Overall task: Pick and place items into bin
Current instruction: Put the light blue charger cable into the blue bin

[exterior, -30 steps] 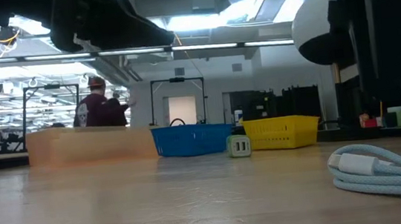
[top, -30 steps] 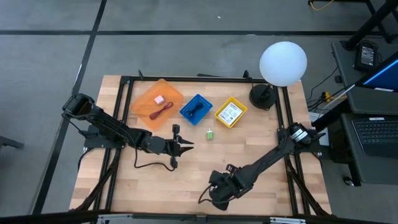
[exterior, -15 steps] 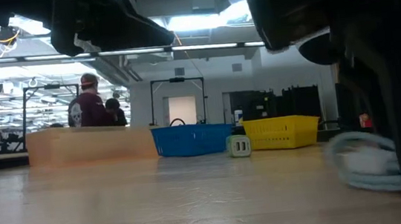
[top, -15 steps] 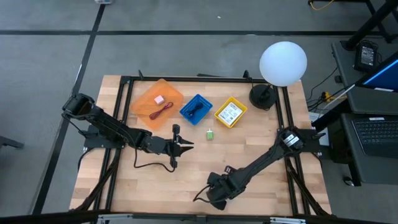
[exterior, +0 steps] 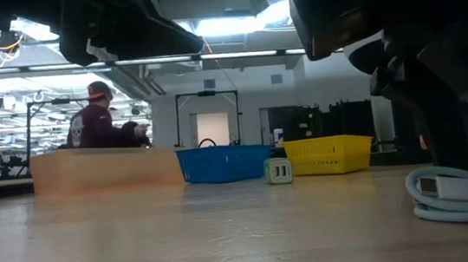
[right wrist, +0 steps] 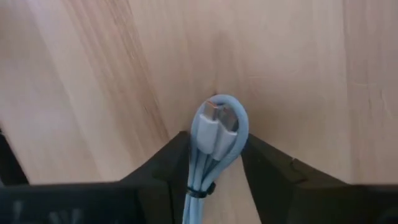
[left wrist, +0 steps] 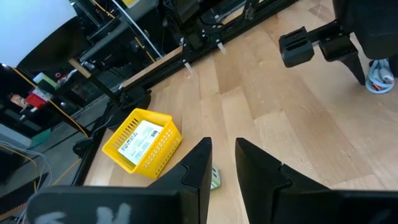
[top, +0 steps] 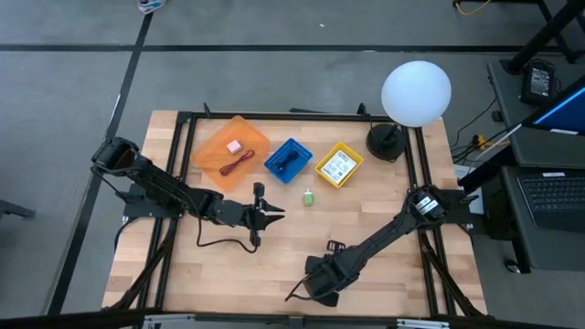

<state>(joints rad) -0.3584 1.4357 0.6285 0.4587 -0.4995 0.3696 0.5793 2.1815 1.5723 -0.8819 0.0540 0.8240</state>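
Note:
A pale blue-white bundled cable [right wrist: 214, 124] lies on the wood near the table's front edge, its plug end [exterior: 438, 185] on top of the loops. My right gripper [right wrist: 214, 138] points down over it, open, one finger on each side of the bundle; in the high view the gripper [top: 317, 285] hides the cable. My left gripper [top: 274, 215] hovers at mid-table, a narrow gap between its fingers [left wrist: 222, 155], holding nothing. A small green piece [top: 310, 196] sits on the wood near the bins. My right gripper comes at the cable bundle from above, its fingers [right wrist: 171, 162] close along the bundle's two long sides near the looped end [right wrist: 219, 109]. I cannot tell whether they touch it. The bundle lies flat on the table.
At the back stand an orange tray [top: 208, 146] with a pink block [top: 234, 145] and a red cord [top: 239, 163], a blue bin [top: 274, 167] with a black cable, and a yellow bin [top: 322, 170] with a white packet. A white globe lamp [top: 416, 91] is at the far right.
My right gripper has come down over the pale cable bundle and rolled a little at the wrist; in the low view it now covers the bundle's right part. My left arm has kept still.

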